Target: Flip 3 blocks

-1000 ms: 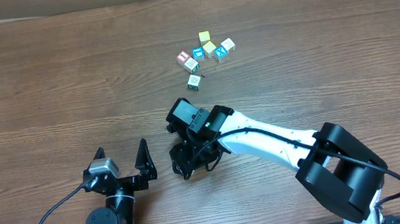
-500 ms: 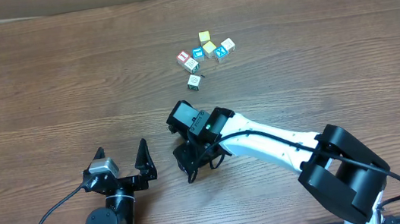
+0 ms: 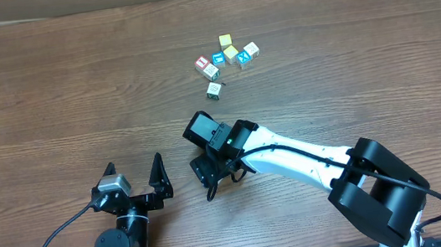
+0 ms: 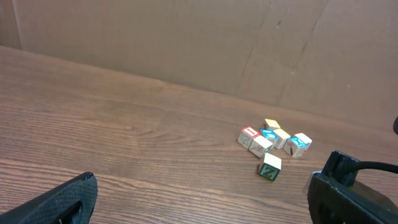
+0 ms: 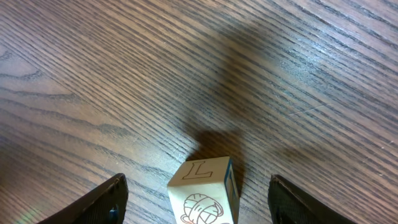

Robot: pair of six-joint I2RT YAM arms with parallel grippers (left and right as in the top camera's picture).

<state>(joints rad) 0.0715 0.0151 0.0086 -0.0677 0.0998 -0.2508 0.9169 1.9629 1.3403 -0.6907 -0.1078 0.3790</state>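
Overhead, the wooden table (image 3: 48, 94) fills the scene. My left gripper (image 3: 133, 166) stands spread wide and empty. My right gripper (image 3: 209, 178) is spread too. A cream alphabet block (image 5: 202, 186) marked L sits between its fingers, touching neither. More cream blocks (image 3: 212, 72) lie clustered well beyond it.

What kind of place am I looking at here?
Probably a robotics test bench: a wood-grain table backed by a cardboard wall, a white robot arm, and toy alphabet blocks to practise on.
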